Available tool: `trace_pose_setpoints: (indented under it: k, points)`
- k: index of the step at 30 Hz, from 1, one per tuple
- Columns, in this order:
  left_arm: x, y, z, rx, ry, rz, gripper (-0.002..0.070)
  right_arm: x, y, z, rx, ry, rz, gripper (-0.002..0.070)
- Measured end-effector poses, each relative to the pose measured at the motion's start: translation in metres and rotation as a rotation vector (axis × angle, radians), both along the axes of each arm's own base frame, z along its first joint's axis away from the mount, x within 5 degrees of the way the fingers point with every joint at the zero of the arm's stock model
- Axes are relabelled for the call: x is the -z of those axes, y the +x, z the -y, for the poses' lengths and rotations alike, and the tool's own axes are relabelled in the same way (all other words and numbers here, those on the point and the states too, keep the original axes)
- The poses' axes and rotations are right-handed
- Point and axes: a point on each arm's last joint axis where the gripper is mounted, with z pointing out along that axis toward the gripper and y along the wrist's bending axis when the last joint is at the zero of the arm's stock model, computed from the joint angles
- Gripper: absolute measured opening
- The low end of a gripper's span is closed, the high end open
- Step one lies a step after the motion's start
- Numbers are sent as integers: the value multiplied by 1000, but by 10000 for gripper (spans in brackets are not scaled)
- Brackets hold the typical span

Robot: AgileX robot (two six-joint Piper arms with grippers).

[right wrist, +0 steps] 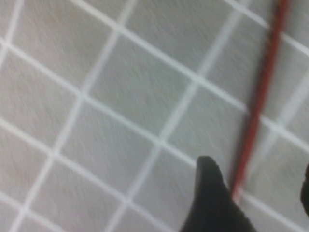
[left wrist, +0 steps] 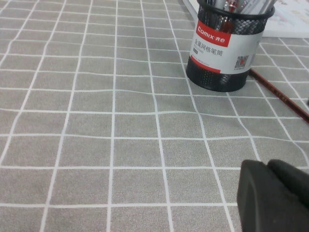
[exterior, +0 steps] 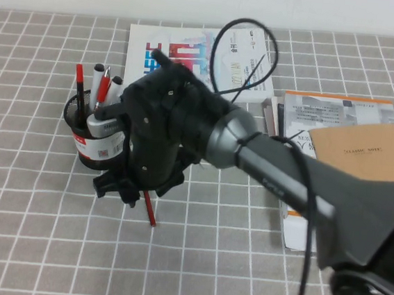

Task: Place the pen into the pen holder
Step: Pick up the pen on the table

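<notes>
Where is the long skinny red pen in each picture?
High view: the pen lies on the table, poking out under the right gripper, beside the pen holder.
Left wrist view: pen right of the holder.
Right wrist view: pen between the open fingers.
Shared landmark: the pen itself.

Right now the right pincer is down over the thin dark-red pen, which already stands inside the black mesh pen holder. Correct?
Not quite. The right pincer is down over the pen, open, but the pen lies flat on the checked cloth beside the pen holder, as the left wrist view shows. The left pincer waits low nearby.
</notes>
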Motion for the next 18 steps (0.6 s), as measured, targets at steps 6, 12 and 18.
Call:
trace_pose_setpoints:
  k: [6,12,18]
  points:
    - [0,0,0,0,0,0,-5,23,8,-10,-1,-3,-19,304]
    - [0,0,0,0,0,0,-5,33,11,-9,3,-17,-37,234]
    - [0,0,0,0,0,0,-5,34,12,-8,3,-31,-31,61]
